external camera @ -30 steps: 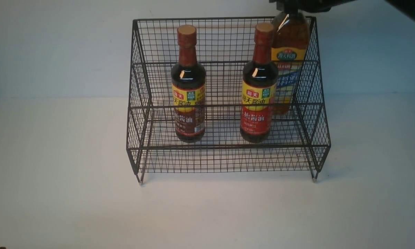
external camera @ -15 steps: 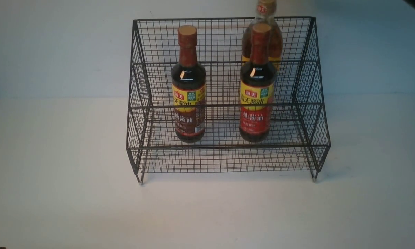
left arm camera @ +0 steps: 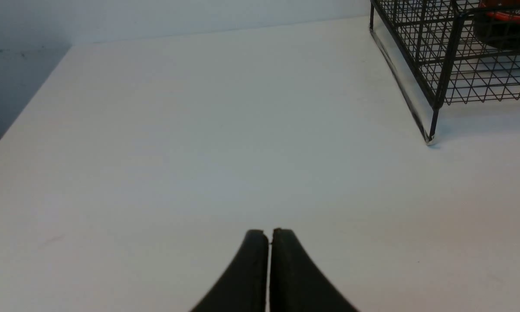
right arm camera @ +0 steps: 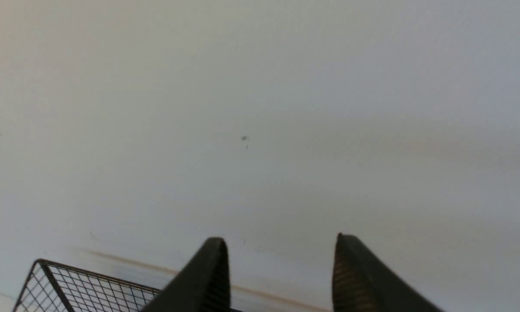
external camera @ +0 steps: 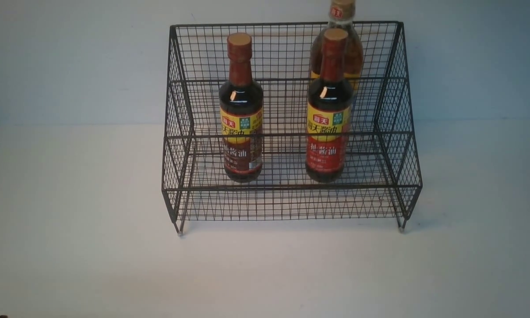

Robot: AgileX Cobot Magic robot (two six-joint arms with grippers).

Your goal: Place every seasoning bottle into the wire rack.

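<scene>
The black wire rack stands mid-table. Two slim dark soy-sauce bottles stand upright on its lower step: one on the left, one on the right. The larger amber bottle stands upright on the upper step, right behind the right soy bottle and mostly hidden by it. Only my left gripper's fingertips show in the front view. My left gripper is shut and empty over bare table, with a rack corner beside it. My right gripper is open and empty, facing the wall above a rack corner.
White table spreads around the rack on the left, right and front. A pale wall rises behind it. The table's left edge shows in the left wrist view.
One second ago my right arm held the amber bottle by its top at the rack's upper right. The bottle now stands free further left, behind the right soy bottle, and the arm has left the front view.
</scene>
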